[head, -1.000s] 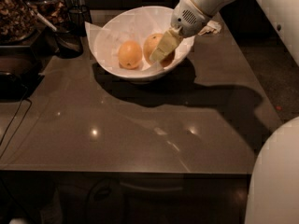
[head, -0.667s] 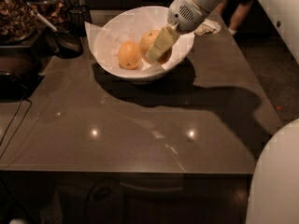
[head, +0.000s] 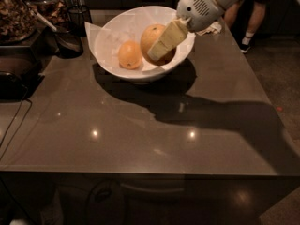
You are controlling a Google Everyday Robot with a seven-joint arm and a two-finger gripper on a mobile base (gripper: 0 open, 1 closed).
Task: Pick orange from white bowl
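The white bowl (head: 110, 34) stands at the back of the dark table, lined with crumpled white paper. The orange (head: 152, 34), the larger and paler fruit, is in the bowl's right half. A smaller, deeper-orange fruit (head: 130, 55) lies to its left. My gripper (head: 158, 48) reaches into the bowl from the upper right. One pale yellow finger (head: 166, 40) lies across the front of the orange and the other is hidden behind it. The gripper is shut on the orange, which sits up near the bowl's right rim.
A dark wire basket (head: 77, 15) and a black scoop (head: 65, 39) stand left of the bowl, with a jar of dark food (head: 16, 8) at the far left. A cloth (head: 212, 29) lies behind the arm. A person's legs (head: 248, 18) are at the back right. A cable (head: 14, 125) hangs at the left edge.
The gripper and the orange have shifted slightly upward in the bowl. A person's legs have come into view at the back right. The smaller fruit has not moved.
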